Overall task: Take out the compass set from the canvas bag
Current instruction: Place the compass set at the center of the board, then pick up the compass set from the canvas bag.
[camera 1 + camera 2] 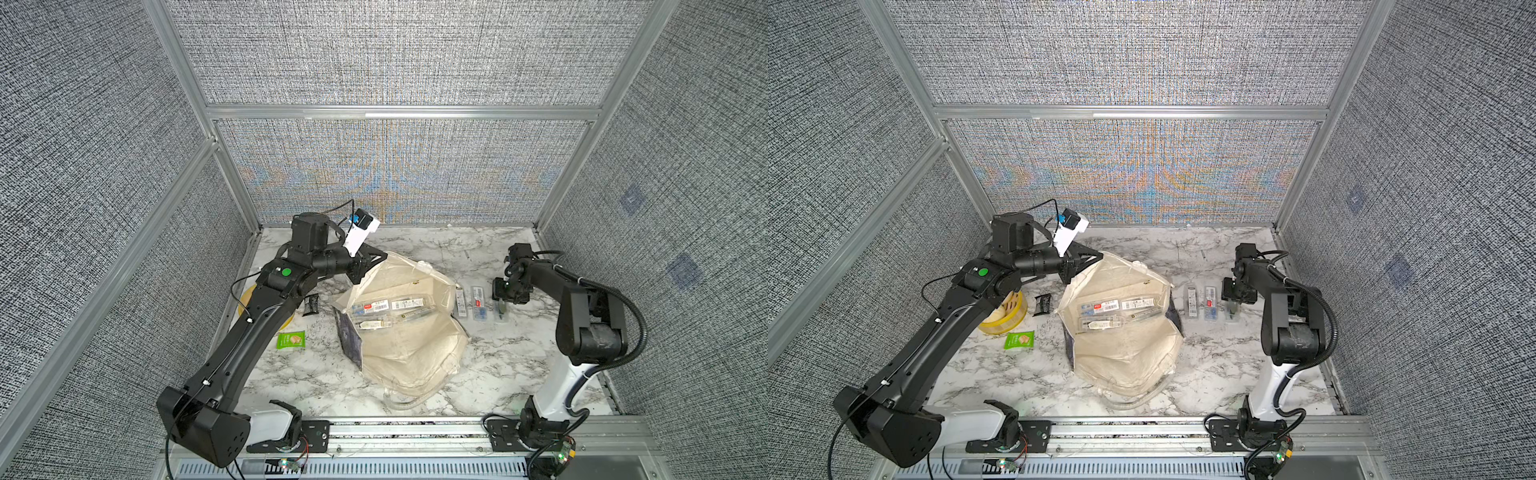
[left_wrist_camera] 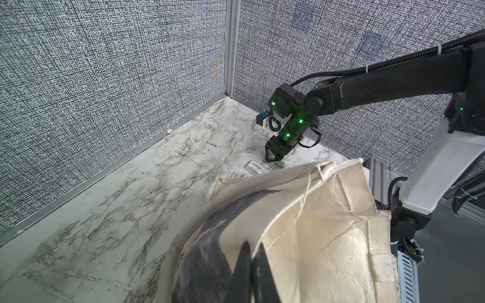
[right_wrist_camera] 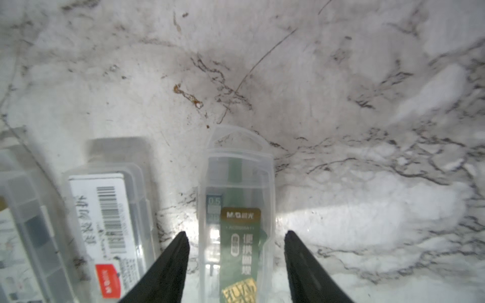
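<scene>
Compass set (image 3: pixel 236 210): a clear plastic case with a green printed insert, lying flat on the marble table (image 1: pixel 316 382) to the right of the canvas bag (image 1: pixel 411 353). In both top views we find it outermost in a row of three cases, farthest from the bag (image 1: pixel 1125 357).

We see the right gripper (image 3: pixel 235 233) pointing down over this case. Its jaws stand apart, one on each side, and in the right wrist view a strip of bare table shows between each fingertip and the case wall. Nothing is held.

Two like cases (image 1: pixel 469 302) lie just beside it. The nearer one (image 3: pixel 110 217) shows a barcode label and a red tag.

We see the bag at mid-table with its mouth gaping, its cream lining exposed and a dark printed panel (image 1: pixel 349 340) along its left flank. Several more clear cases (image 1: pixel 390 309) lie inside.

We see the left gripper (image 2: pixel 250 244) pinched closed on the bag's fabric at the far-left edge of the mouth (image 1: pixel 384 254), holding that edge up.

Left of the bag lie a small black packet (image 1: pixel 311 304) and a green packet (image 1: pixel 291 340). A yellow round holder (image 1: pixel 1003 313) sits partly under the left arm.
</scene>
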You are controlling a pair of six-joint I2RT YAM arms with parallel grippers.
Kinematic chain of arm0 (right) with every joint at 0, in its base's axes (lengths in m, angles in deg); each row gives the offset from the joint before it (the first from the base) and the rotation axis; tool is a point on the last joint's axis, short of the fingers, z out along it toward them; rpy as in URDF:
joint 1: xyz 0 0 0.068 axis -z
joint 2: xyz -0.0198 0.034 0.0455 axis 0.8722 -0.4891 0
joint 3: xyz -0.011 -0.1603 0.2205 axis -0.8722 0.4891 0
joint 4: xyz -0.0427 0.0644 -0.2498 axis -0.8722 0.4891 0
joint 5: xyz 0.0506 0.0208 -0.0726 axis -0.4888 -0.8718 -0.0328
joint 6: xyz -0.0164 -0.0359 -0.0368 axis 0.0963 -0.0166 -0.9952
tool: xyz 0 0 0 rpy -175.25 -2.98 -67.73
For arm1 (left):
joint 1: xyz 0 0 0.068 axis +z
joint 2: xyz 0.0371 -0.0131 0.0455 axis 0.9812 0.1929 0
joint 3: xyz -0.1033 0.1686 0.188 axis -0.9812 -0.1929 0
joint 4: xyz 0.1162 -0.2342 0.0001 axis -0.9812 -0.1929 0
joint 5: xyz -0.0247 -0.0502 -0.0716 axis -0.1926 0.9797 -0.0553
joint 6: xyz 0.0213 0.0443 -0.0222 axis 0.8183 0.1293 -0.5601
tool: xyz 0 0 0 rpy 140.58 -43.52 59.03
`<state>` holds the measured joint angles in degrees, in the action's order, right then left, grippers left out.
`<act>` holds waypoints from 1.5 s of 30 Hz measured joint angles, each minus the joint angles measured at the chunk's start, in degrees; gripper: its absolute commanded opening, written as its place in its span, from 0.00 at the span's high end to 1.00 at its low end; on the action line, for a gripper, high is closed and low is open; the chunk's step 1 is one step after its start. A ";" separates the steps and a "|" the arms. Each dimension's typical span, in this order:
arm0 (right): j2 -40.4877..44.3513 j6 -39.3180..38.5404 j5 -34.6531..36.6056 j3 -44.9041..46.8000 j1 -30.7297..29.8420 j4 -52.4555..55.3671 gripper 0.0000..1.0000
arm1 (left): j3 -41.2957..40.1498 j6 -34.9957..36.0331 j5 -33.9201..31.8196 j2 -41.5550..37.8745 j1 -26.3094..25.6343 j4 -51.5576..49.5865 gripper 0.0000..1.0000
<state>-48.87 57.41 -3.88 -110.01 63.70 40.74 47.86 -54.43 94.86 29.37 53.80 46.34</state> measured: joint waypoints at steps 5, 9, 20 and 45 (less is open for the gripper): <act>5.11 0.35 1.07 -1.29 -0.33 2.14 0.40 | 0.00 0.00 0.00 -0.02 0.00 -0.02 1.00; 16.61 -0.39 0.17 -1.81 -4.22 3.96 0.46 | 0.00 0.00 0.07 -0.04 0.00 0.00 1.00; 61.57 -17.49 -10.34 11.15 -30.05 -2.51 0.60 | 0.00 0.02 0.22 0.00 0.00 -0.17 1.00; 9.84 -64.83 10.34 -5.29 -57.09 7.04 0.55 | 0.17 0.42 0.17 -0.33 0.00 -1.31 1.00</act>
<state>-39.04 -7.42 6.46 -115.30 6.61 47.78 48.04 -54.01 95.03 29.05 53.80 45.03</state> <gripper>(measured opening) 0.433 0.048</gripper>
